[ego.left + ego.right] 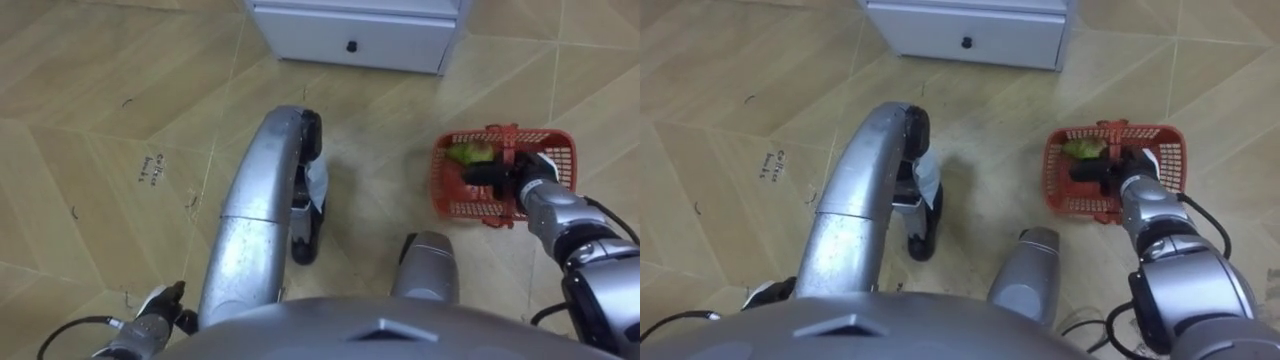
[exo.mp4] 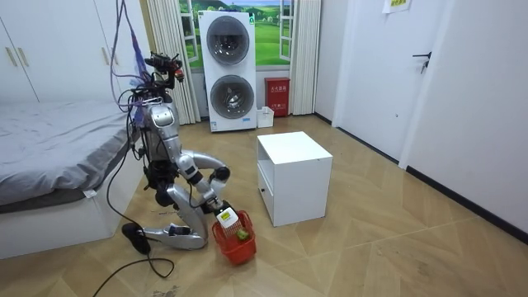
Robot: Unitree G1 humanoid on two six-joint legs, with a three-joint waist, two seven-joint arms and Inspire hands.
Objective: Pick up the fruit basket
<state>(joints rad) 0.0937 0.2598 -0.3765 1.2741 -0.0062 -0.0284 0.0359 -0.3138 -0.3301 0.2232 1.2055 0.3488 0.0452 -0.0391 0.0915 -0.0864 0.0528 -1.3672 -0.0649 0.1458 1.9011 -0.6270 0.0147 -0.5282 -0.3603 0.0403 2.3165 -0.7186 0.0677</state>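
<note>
the robot is kneeling low on the wooden floor [image 1: 90, 110], between a bed [image 2: 49, 157] and a white cabinet [image 2: 293, 177]. in the eye views the cabinet's drawer front is lying at 12 o'clock.

the red fruit basket [image 1: 441, 185] is sitting at about 3 o'clock in the eye views, just beside the robot's right knee. a green fruit [image 1: 470, 153] is lying in its far corner. in the room view the basket is hanging or resting at floor level, slightly tilted, at about 7 to 8 o'clock of the cabinet. whether it is clear of the floor i cannot tell.

the right hand [image 1: 515, 178] is reaching across the top of the basket, and its dark fingers [image 1: 482, 175] are clenching round the handle [image 1: 508, 138].

the left hand [image 1: 158, 305] is hanging low at about 8 o'clock, well apart from the basket. it is released.
</note>
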